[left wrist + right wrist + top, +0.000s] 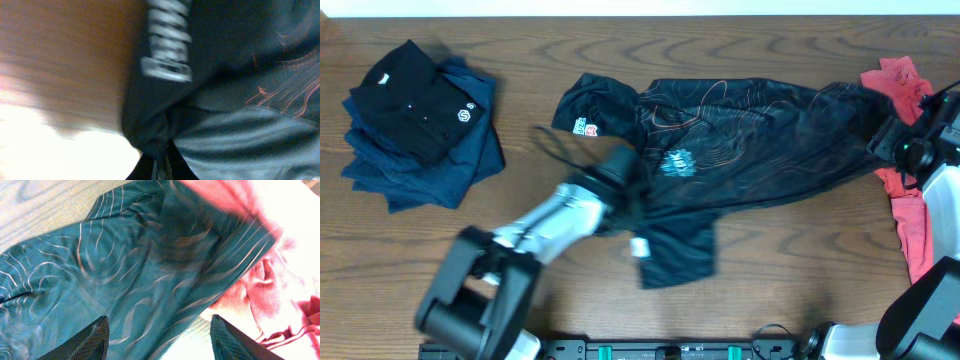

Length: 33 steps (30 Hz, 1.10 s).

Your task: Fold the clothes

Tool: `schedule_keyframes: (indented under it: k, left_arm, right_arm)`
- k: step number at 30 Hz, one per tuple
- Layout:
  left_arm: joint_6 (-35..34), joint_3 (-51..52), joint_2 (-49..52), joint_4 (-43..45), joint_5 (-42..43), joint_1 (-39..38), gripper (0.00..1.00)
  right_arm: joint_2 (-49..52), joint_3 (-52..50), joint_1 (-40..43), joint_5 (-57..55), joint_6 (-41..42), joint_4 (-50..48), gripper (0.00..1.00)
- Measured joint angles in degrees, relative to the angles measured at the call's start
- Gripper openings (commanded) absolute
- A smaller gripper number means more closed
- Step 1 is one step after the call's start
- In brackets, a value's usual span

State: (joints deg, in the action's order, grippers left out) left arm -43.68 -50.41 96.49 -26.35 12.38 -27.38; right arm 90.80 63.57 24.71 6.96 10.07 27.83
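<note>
Overhead looks straight down; both wrist cameras sit close over one jersey (760,150).

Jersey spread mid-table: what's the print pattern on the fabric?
Thin wavy contour lines across the black jersey. They show best in the right wrist view.

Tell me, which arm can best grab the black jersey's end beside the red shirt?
Right. The right pincer, open, hangs over that end of the black jersey, beside the red shirt. The left pincer sits far off, at the jersey's other end.
</note>
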Motion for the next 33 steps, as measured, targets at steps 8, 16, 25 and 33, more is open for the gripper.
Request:
schedule_keyframes:
  k: [8,16,25,33]
  left_arm:
    - [5.8,0.0,-5.7,-4.4,-1.3,18.4,0.06]
    - [7.7,0.1,-5.7,-8.3,0.0,18.1,0.06]
    - [8.0,0.1,-5.7,-9.1,0.6,17.8,0.06]
    - [8.2,0.1,-5.7,-9.2,0.6,17.8,0.06]
  right_arm:
    - [0.6,0.0,-3.1,-2.4,0.0,2.8,0.61]
    - [7.1,0.0,-4.0,-5.9,0.9,13.8,0.6]
    - [13.9,0.0,-4.0,-8.8,2.7,16.0,0.61]
    - [16.7,0.2,-4.0,-9.4,4.5,13.6,0.44]
